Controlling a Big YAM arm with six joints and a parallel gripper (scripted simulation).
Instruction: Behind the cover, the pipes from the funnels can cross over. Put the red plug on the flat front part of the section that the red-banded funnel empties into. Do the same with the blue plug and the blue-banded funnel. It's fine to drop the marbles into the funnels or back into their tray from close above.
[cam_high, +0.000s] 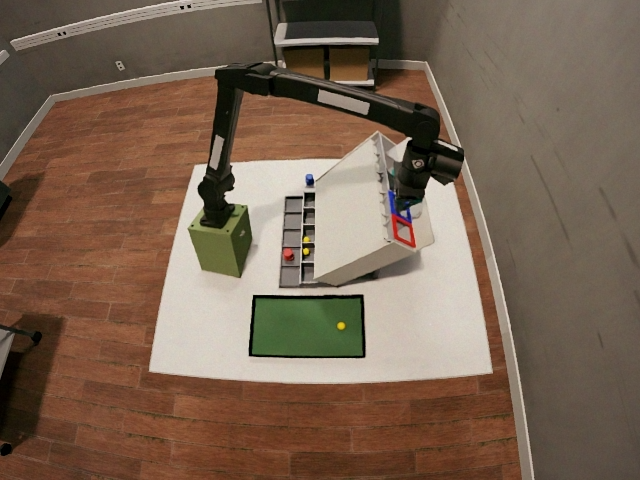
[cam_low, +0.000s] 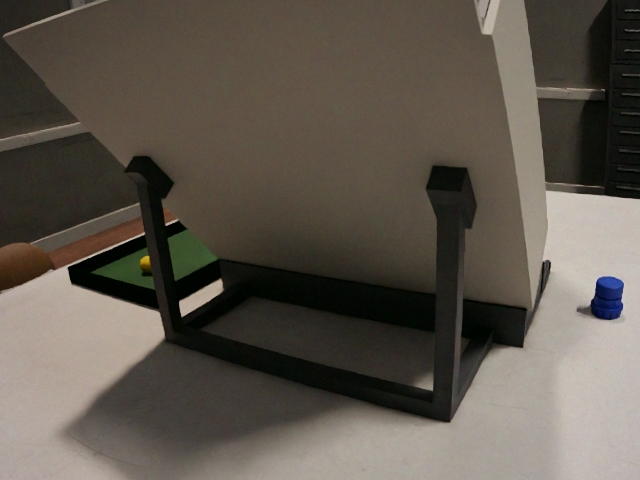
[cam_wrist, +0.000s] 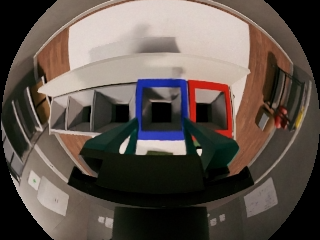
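The open, unfilled gripper (cam_high: 409, 202) (cam_wrist: 160, 121) is held pointing down above the blue-banded funnel (cam_high: 406, 215) (cam_wrist: 161, 135), its 2 fingers moderately spread, while the blue plug (cam_high: 309, 179) (cam_low: 607, 298) is seen upright on the table (cam_high: 217, 330) (cam_low: 578, 403) (cam_wrist: 200, 25).

Red plug (cam_high: 287, 254): upright, on section's flat front (cam_high: 294, 261), mid-frame. Blue plug (cam_high: 309, 179) (cam_low: 607, 298): upright, counter (cam_high: 413, 320) (cam_low: 578, 403), upper centre. Yellow marbles (cam_high: 306, 251) (cam_low: 146, 264): two mid-frame, one lower centre.
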